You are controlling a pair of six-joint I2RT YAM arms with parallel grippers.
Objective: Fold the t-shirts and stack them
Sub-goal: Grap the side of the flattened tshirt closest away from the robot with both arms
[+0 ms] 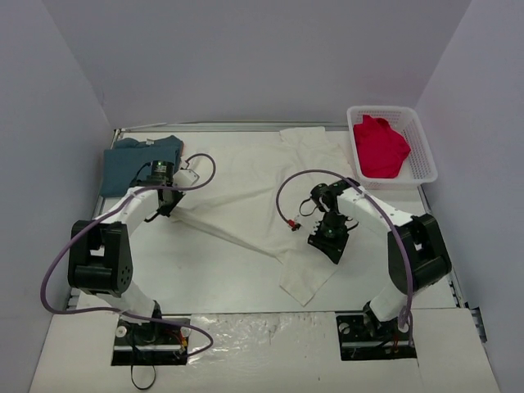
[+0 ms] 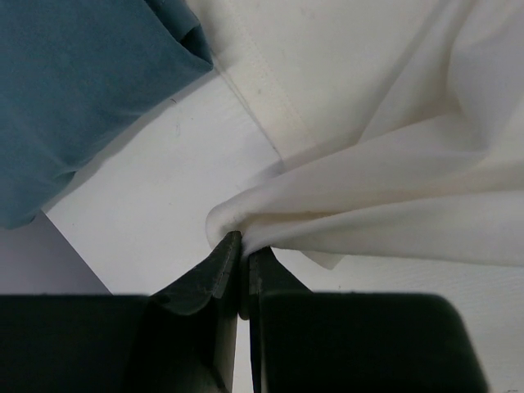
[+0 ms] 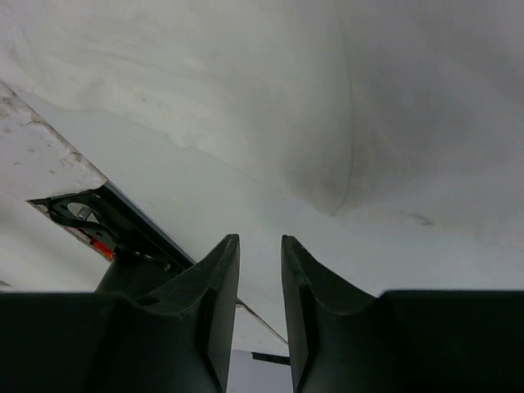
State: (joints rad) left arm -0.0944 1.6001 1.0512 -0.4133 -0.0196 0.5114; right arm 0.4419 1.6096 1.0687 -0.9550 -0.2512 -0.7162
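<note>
The large cream-white t-shirt (image 1: 246, 188) lies spread and creased across the table's middle. My left gripper (image 1: 168, 205) is shut on a bunched fold at its left edge, seen in the left wrist view (image 2: 243, 246) with cream cloth (image 2: 393, 164) trailing right. The teal-blue t-shirt (image 1: 135, 164) lies folded at the far left, beside the gripper (image 2: 82, 82). My right gripper (image 1: 327, 239) hovers over the cream shirt's lower right part; its jaws stand a little apart and hold nothing (image 3: 260, 241), with cream cloth (image 3: 246, 82) beneath. The red t-shirt (image 1: 381, 147) lies in the basket.
The white lattice basket (image 1: 427, 160) stands at the far right corner. Grey walls close the left, back and right sides. A crinkled film strip (image 1: 270, 327) lies along the near edge between the arm bases. A dark base bracket (image 3: 106, 229) shows in the right wrist view.
</note>
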